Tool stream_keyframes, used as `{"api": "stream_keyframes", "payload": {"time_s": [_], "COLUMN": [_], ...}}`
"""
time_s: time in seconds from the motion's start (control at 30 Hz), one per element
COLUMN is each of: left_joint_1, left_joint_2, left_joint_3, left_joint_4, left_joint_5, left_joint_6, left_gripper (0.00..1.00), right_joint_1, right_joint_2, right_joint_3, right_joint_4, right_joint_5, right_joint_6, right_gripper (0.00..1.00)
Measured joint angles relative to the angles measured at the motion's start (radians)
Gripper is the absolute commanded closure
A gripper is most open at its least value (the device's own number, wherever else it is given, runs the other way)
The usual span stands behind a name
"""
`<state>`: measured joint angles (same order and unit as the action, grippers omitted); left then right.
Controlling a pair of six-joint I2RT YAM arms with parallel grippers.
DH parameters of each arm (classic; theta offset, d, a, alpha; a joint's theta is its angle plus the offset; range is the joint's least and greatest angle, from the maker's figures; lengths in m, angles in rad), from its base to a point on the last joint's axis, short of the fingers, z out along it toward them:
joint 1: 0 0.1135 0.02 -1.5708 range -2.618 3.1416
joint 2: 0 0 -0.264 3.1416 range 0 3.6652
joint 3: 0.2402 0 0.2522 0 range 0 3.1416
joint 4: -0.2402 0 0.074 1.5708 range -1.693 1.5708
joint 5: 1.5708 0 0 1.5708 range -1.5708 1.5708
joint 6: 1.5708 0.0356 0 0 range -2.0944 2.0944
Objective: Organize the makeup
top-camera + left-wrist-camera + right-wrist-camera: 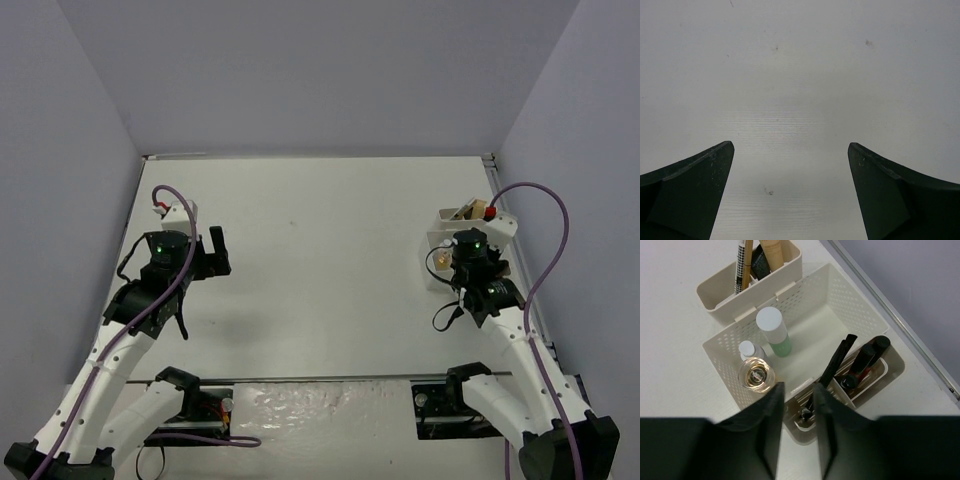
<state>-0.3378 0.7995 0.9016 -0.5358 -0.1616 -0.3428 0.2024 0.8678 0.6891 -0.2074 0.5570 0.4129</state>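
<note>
The makeup stands in a white perforated tray [840, 295] by the table's right edge. Its big section holds a green-based bottle [775, 332], a small grey bottle [747, 348] and a round beige bottle [756, 375]. A black stick [837, 360] leans in a small front compartment, and red and black sticks [862, 362] fill the one beside it. Tan and patterned sticks [746, 262] stand in the rear box. My right gripper [797, 390] hovers over the black stick's lower end, its jaws slightly parted and gripping nothing. My left gripper [790, 150] is wide open over bare table.
The tray [447, 213] sits close to the right wall and the table's metal edge rail [920, 347]. My left gripper [215, 250] hangs over the left half of the white table [320, 250], far from the tray.
</note>
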Motion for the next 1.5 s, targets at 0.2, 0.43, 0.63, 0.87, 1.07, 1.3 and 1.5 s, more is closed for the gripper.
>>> {"api": "stream_keyframes", "payload": {"time_s": [0.2,0.43,0.63,0.87,1.07,1.3,1.5], "left_joint_1": [0.000,0.000,0.000,0.000,0.000,0.000,0.000], "left_joint_2": [-0.002,-0.011,-0.041,-0.115,-0.182,-0.251,-0.272], "left_joint_3": [0.000,-0.001,-0.001,0.024,0.105,0.168,0.172], "left_joint_4": [0.000,0.000,-0.021,-0.103,-0.174,-0.233,-0.294], "left_joint_5": [0.008,0.011,0.011,0.011,0.003,-0.013,-0.020], "left_joint_6": [0.000,0.000,0.001,0.011,0.032,0.054,0.068], "left_gripper": [0.03,0.03,0.03,0.03,0.03,0.03,0.03], "right_joint_1": [-0.001,-0.001,-0.001,-0.001,-0.001,-0.001,-0.001], "right_joint_2": [-0.046,-0.084,-0.190,-0.344,-0.470,-0.577,-0.653], "right_joint_3": [0.001,0.066,0.217,0.374,0.422,0.439,0.455], "right_joint_4": [0.001,-0.051,-0.111,-0.187,-0.263,-0.349,-0.396], "right_joint_5": [-0.012,-0.035,-0.112,-0.202,-0.254,-0.302,-0.332], "right_joint_6": [0.003,-0.018,-0.071,-0.146,-0.203,-0.254,-0.283], "right_gripper": [0.30,0.03,0.00,0.00,0.00,0.00,0.00]}}
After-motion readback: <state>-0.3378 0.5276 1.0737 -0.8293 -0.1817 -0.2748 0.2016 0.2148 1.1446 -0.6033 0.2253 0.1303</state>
